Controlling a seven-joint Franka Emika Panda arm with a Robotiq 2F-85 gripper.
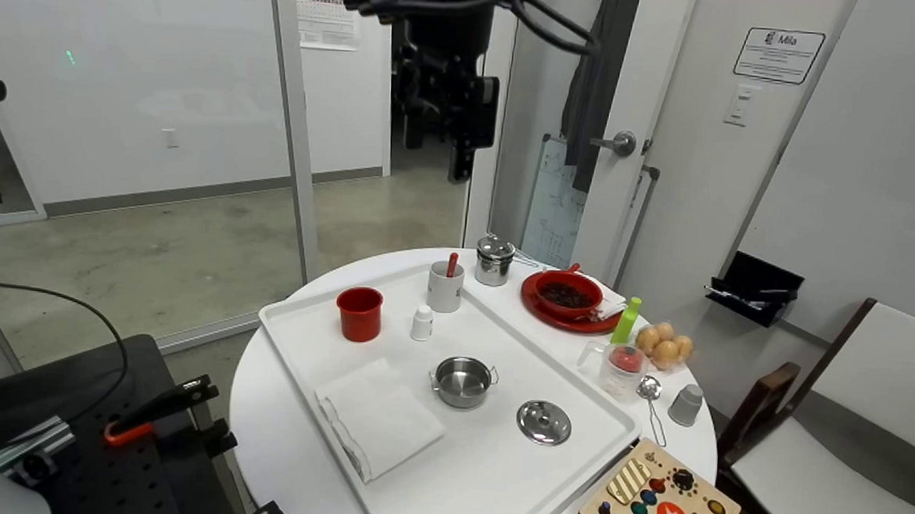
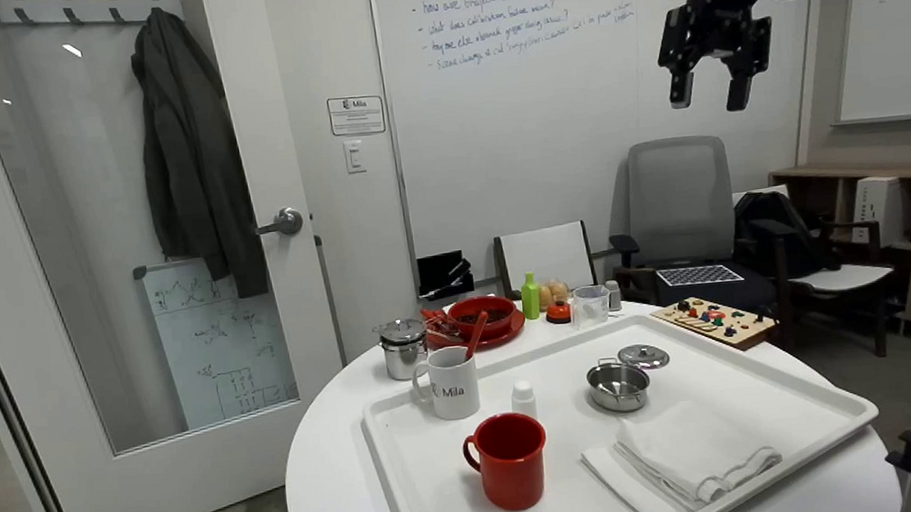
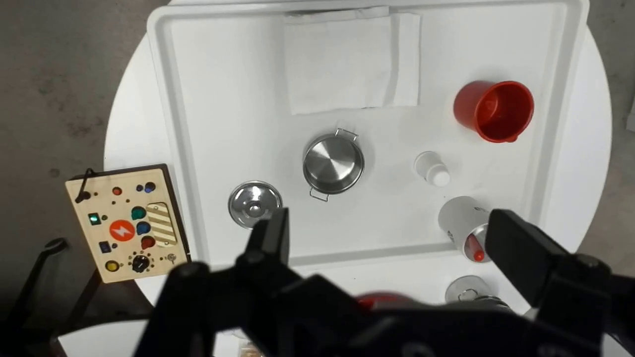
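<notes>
1. The tool [image 2: 710, 98] hangs at the upper right of the frame in an exterior view, fingers spread wide with nothing between them, well above the round white counter [image 2: 334, 465].
2. Below it, near the centre of the wrist view, a small stainless-steel pot [image 3: 333, 163] sits uncovered on a white tray [image 3: 223, 99]; its domed lid [image 3: 250, 201] lies apart, knob up, to the lower left.
3. An off-centre descent could snag the pot's wire handles and tip it, while a grip that misses the knob would probably skate off the lid's polished curve.
4. At right in the same view, a low sideways sweep might topple the slim white shaker [image 3: 431, 169] or strike the red utensil [image 3: 475, 248] jutting from a white mug [image 3: 459, 218].
5. Smooth surfaces dominate: mirror-bright steel, a glossy, cylindrical red mug [image 3: 469, 106] and the tray's matte rectangle with raised rim. Only the folded white cloth [image 3: 342, 62] looks soft, its edges rumpled.
6. Farther out, toward the right in an exterior view: a red bowl [image 1: 568, 314], green bottle [image 1: 625, 322] and wooden, button-studded board [image 1: 660, 501].
</notes>
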